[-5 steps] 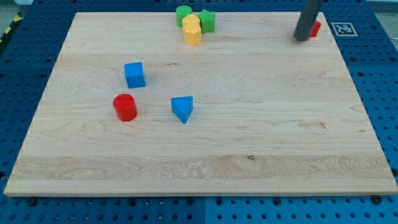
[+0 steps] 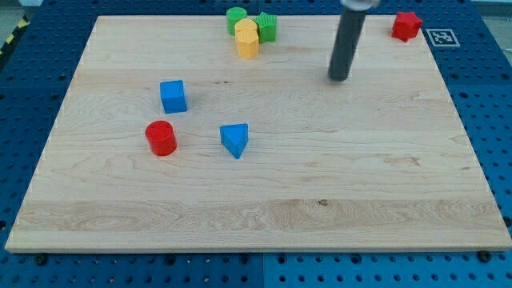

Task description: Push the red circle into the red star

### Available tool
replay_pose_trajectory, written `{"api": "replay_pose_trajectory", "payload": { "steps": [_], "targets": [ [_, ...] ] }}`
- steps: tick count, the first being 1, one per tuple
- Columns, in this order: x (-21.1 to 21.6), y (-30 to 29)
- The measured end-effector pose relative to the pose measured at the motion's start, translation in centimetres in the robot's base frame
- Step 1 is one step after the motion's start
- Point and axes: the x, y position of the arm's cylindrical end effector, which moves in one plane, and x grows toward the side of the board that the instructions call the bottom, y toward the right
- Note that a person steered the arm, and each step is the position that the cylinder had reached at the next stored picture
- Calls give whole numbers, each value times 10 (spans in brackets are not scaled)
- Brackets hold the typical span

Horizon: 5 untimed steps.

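The red circle [image 2: 161, 138] is a short red cylinder on the left part of the wooden board. The red star [image 2: 406, 26] sits near the board's top right corner. My tip [image 2: 339, 78] is in the upper right part of the board, left of and below the red star and far to the right of the red circle. It touches no block.
A blue cube [image 2: 173, 96] lies just above the red circle and a blue triangle [image 2: 235, 139] to its right. A cluster of a green circle [image 2: 236, 17], a yellow block [image 2: 247, 39] and a green block [image 2: 268, 26] sits at the top edge. A marker tag [image 2: 442, 37] lies off the board's top right.
My tip has moved left and down, away from the red star, which now shows in full. No block has moved.
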Motion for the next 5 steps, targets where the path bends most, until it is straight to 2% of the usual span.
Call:
{"api": "replay_pose_trajectory", "payload": {
  "steps": [1,2,5],
  "targets": [
    [49,-52],
    [80,-114],
    [66,-276]
  ]
}}
